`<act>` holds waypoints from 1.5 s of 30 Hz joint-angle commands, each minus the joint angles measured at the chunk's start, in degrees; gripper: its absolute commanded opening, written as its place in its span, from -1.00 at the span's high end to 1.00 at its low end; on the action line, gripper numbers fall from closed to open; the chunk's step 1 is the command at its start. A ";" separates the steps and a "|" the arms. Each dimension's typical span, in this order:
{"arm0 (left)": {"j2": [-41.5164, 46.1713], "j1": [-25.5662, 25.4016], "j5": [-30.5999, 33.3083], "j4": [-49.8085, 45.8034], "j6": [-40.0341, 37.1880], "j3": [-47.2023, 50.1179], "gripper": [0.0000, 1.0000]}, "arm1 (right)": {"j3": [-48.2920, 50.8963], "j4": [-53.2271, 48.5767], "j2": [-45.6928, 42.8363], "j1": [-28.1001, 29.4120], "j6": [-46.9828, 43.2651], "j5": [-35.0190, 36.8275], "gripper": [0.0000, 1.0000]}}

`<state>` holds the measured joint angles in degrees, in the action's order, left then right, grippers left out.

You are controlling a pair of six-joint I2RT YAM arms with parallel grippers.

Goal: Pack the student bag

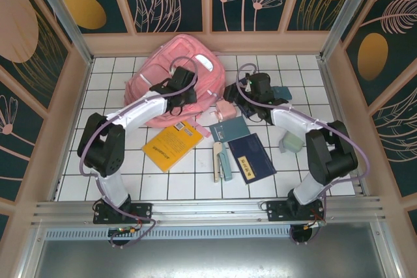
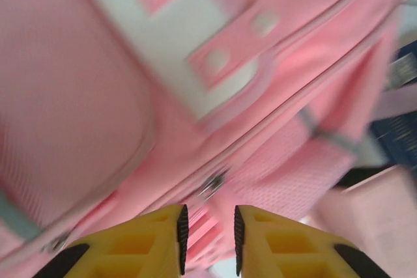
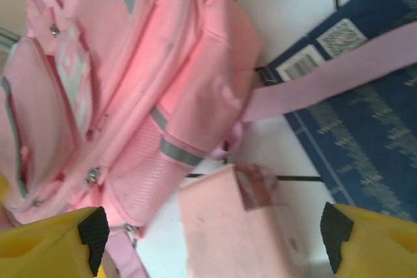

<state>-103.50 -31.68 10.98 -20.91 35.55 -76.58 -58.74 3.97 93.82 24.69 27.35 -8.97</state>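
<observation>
The student bag (image 1: 166, 73) is a big pink backpack lying at the back left of the tiled table. My left gripper (image 1: 189, 97) hovers over its right side. Seen from the left wrist, the left gripper (image 2: 208, 226) has a narrow gap between its yellow fingers, just above the bag's (image 2: 98, 96) zip line and a metal zip pull (image 2: 212, 185); nothing is pinched. My right gripper (image 1: 230, 93) is right of the bag. In the right wrist view the right gripper (image 3: 215, 234) stands wide open above a small pale pink box (image 3: 241, 226) beside the bag (image 3: 130, 83).
A yellow book (image 1: 172, 146), a teal book (image 1: 229, 128), a dark blue book (image 1: 253, 157) and a few slim stationery items (image 1: 221, 161) lie in front of the bag. A pale green block (image 1: 291, 142) sits right. A bag strap (image 3: 326, 76) crosses the blue book (image 3: 365, 122). Walls enclose the table.
</observation>
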 commanded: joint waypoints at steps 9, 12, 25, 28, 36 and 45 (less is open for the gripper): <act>4.18 8.86 -1.71 8.66 6.66 18.18 0.55 | -9.48 -1.51 9.50 4.97 4.60 -8.23 -0.46; 2.11 10.87 -1.15 9.77 3.47 17.06 0.56 | -10.93 -1.16 11.40 5.71 7.94 -11.13 -0.38; 6.55 11.40 -8.55 12.91 -1.11 16.61 0.07 | -14.08 4.64 20.44 9.77 21.01 -17.55 -0.19; 9.32 10.95 -9.65 14.41 -2.09 19.58 0.07 | -15.75 4.85 22.95 10.27 22.29 -16.88 -0.16; 10.85 5.40 -10.78 17.30 -5.76 23.33 0.14 | -21.01 5.61 29.29 10.01 23.78 -15.90 -0.08; 1.89 0.51 -5.25 16.75 -3.95 17.77 0.35 | -22.93 5.66 31.24 9.28 23.78 -15.75 0.20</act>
<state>-99.11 -30.74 2.39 -4.54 31.27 -55.90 -79.92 7.97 123.94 34.52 50.52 -25.15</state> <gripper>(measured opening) 0.337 0.406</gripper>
